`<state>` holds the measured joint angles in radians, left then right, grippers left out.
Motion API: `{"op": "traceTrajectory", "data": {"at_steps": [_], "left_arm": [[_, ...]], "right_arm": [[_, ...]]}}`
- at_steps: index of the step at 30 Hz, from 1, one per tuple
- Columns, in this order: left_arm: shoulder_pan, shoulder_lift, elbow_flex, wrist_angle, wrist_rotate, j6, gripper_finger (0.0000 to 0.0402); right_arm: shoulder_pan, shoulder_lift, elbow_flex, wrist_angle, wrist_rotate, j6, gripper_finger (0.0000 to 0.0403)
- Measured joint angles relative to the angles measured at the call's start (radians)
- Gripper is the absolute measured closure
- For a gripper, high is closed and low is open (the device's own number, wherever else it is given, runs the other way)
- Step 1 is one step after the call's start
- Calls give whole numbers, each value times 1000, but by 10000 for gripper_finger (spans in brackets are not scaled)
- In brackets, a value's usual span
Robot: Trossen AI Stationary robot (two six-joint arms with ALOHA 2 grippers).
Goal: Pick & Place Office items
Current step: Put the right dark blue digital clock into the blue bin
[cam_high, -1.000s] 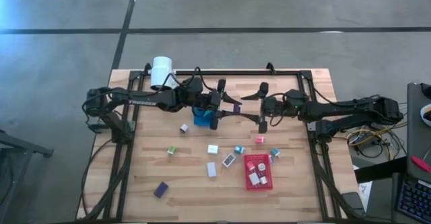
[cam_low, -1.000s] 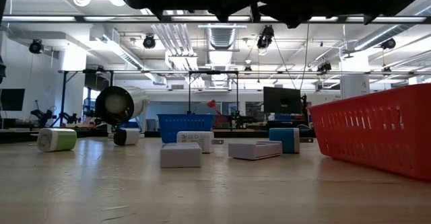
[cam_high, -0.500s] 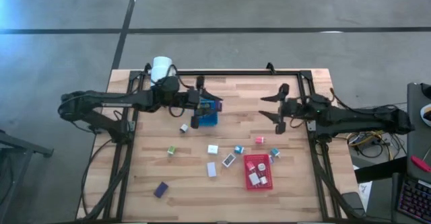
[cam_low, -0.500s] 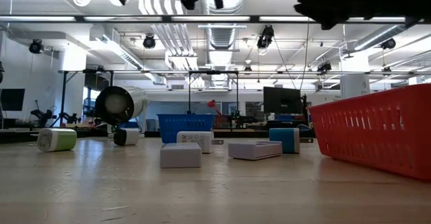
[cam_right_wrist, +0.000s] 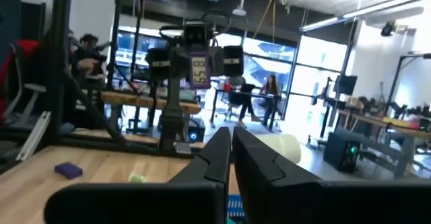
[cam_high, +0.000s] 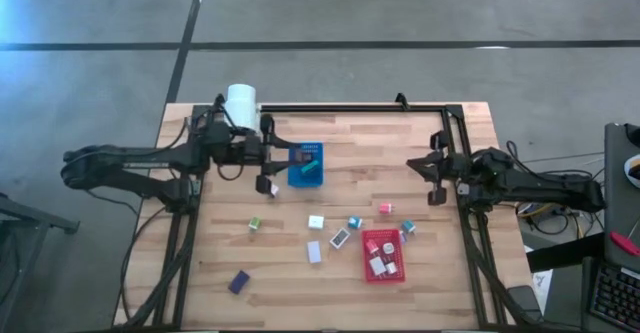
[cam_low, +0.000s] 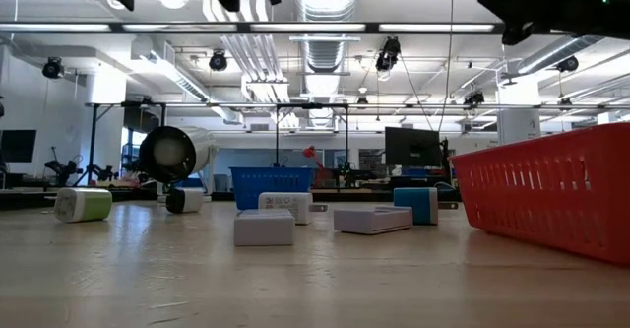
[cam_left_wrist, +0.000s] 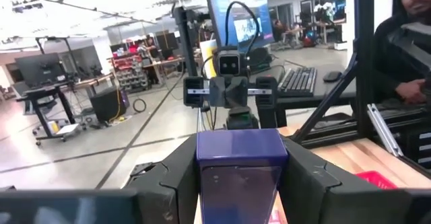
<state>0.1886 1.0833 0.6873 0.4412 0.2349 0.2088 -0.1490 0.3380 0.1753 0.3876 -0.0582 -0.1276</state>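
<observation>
My left gripper (cam_high: 288, 155) hangs level over the table's left part, next to the blue tray (cam_high: 306, 173), and is shut on a purple block (cam_left_wrist: 239, 163). A teal piece (cam_high: 313, 160) lies in that tray. My right gripper (cam_high: 413, 165) is shut with nothing between its fingers (cam_right_wrist: 231, 143), high up near the right edge. Several office items lie flat on the wood: a green-white block (cam_high: 255, 224), a white block (cam_high: 316, 221), a pink-red one (cam_high: 385, 207) and a purple one (cam_high: 238, 281). The red tray (cam_high: 395, 269) holds several pieces. My left gripper pinches the purple block between its two fingers, which press on two opposite sides (cam_left_wrist: 202, 177). The fingers lie level and point toward the table's right edge. The block is lifted clear of the table and stands upright in the hold.
A white roll (cam_high: 241, 103) lies on its side at the far left corner. A black frame (cam_high: 350, 106) runs along the far and side edges. Teal blocks (cam_high: 354, 222) and flat white pieces (cam_high: 314, 251) lie mid-table. A person (cam_left_wrist: 411, 49) sits beyond the table.
My left gripper has drawn back toward the table's left edge, from over the blue tray's right side to its left side, with the purple block still between its fingers. My right gripper has drawn back toward the right edge and has shut from wide open.
</observation>
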Motion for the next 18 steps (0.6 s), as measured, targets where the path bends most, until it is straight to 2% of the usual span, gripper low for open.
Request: {"op": "traceTrajectory", "data": {"at_steps": [6, 12, 18], "left_arm": [[0, -85, -43, -8, -10, -8, 247], [0, -228, -112, -26, -10, -10, 247], [0, -429, -239, -31, -10, -11, 247]], "right_arm": [[0, -99, -8, -154, -6, 31, 394], [0, -153, -53, -178, -43, 31, 394], [0, -197, -75, -178, -47, 30, 394]]}}
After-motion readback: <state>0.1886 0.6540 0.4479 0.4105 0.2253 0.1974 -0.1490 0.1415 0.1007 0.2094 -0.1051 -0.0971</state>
